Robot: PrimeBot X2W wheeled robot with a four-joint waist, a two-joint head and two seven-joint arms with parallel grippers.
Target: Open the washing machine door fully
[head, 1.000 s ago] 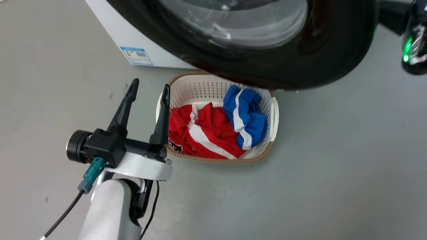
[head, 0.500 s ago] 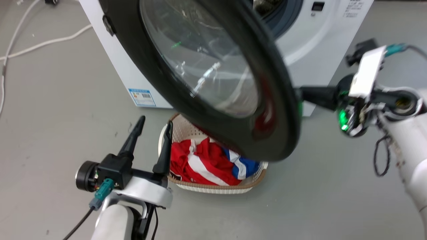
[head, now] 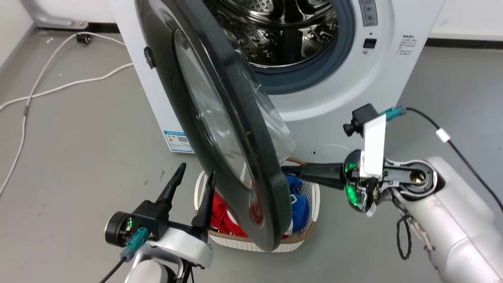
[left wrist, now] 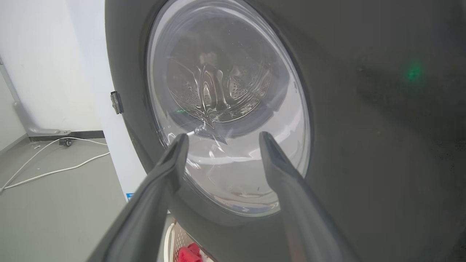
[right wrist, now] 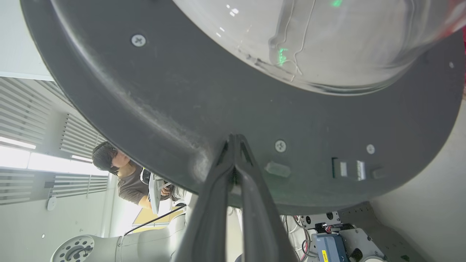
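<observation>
My right hand (right wrist: 233, 138) is clenched on nothing, its fingertips pressed together against the inner face of the large round glossy black door (head: 259, 169) with its bulging glass centre. The door stands partway open from the big white front-loading washing machine (head: 353, 86), above a white plastic laundry basket (head: 310, 196). My left hand (head: 197, 169) is released, fingers spread, near the door's outer glass.

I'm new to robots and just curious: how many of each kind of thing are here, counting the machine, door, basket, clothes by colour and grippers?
washing machine: 1
door: 1
basket: 1
red garment: 1
blue garment: 1
grippers: 2, the left gripper and the right gripper
Total: 7
</observation>
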